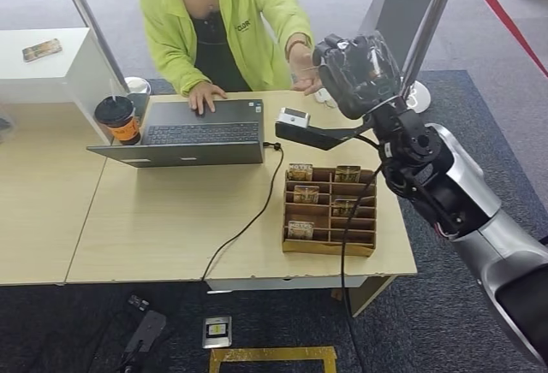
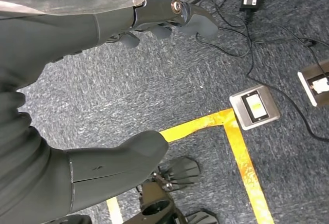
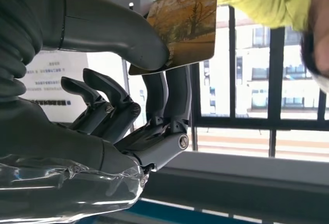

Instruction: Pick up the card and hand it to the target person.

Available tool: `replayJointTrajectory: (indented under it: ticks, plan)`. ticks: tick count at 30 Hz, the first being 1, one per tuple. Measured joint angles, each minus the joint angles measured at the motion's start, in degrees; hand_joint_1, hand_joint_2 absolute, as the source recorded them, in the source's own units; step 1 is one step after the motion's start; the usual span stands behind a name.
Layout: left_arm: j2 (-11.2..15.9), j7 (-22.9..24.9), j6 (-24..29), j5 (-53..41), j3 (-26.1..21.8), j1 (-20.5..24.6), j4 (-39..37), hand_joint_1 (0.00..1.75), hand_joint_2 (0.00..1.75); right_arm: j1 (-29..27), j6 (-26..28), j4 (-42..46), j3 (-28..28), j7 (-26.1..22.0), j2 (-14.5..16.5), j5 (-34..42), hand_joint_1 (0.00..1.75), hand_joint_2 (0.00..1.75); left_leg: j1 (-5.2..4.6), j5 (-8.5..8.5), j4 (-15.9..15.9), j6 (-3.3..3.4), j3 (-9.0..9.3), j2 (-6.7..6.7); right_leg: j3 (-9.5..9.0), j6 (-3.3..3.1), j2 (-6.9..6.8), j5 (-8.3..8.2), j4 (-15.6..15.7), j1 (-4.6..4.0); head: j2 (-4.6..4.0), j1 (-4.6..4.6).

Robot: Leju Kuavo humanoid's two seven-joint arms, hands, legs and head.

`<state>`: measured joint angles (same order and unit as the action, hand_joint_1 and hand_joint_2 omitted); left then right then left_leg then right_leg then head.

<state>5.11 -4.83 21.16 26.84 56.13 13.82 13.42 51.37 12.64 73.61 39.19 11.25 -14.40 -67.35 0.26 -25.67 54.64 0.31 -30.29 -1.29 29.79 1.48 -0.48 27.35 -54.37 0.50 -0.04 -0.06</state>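
Right hand (image 3: pixel 128 100) raised past desk (image 1: pixel 168 227), pinching card (image 3: pixel 182 29) between thumb and fingers (image 3: pixel 170 93). Person's hand (image 1: pixel 304 67) touching card's far edge. Left hand (image 2: pixel 58 95) hanging over carpet (image 2: pixel 186 85), fingers apart, holding nothing.

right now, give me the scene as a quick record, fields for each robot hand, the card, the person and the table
right robot hand: raised toward the person, pinching the card between thumb and fingers
card: orange picture face, the person's fingers at its far edge
left robot hand: hanging over the carpet, fingers apart, holding nothing
person: green jacket, one hand on the laptop, the other reaching to the right robot hand
table: laptop, cup, wooden rack with more cards
handover: card not yet released
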Motion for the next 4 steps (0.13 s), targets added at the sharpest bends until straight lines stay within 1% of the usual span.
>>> replayJointTrajectory:
  ticks: [3, 4]
  plan:
    - [-0.14, 0.26, 0.06, -0.26, 0.74, 0.17, 0.0, 0.0, 1.75, 3.28, 0.17, -9.75, 1.99, 1.03, 4.01, -0.3, 1.75, 1.75, 0.0, 0.0, 0.0, -0.01, -0.02, -0.01, 0.05, -0.01, -0.01, 0.01, 0.0, -0.02, 0.0, -0.01]
    - [-0.15, 0.3, 0.08, -0.26, 0.83, 0.18, 0.0, 0.0, 1.75, 3.75, 0.17, -11.17, 2.28, 1.24, 4.59, -0.36, 1.75, 1.75, 0.0, 0.0, 0.0, -0.01, -0.03, -0.01, 0.06, -0.01, -0.01, 0.01, 0.0, -0.02, 0.0, 0.01]
